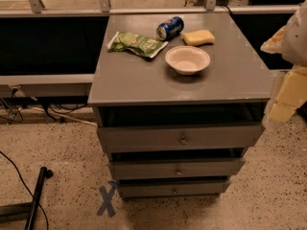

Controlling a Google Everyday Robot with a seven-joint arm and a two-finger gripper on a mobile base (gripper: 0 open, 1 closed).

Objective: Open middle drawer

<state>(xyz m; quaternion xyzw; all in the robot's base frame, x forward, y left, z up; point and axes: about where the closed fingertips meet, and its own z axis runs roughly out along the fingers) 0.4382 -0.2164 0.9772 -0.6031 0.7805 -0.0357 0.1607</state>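
Note:
The grey cabinet (144,85) has three drawers stacked at its front. The middle drawer (144,169) has a plain grey front of medium height and a tiny round knob (178,171) at its centre. A dark gap shows above its front. The taller top drawer (139,139) with a bigger knob (183,140) is above it, and the slim bottom drawer (144,189) is below it. My gripper (286,99) is at the right edge of the view, beside the cabinet's right front corner, higher than the cabinet top and apart from the middle drawer's knob.
On the cabinet top lie a green snack bag (136,44), a blue can (170,28) on its side, a yellow sponge (198,37) and a white bowl (187,60). A railing (48,12) runs behind. A black stand (36,200) and cable are on the floor at left, and a tape X (106,201) lies by the cabinet base.

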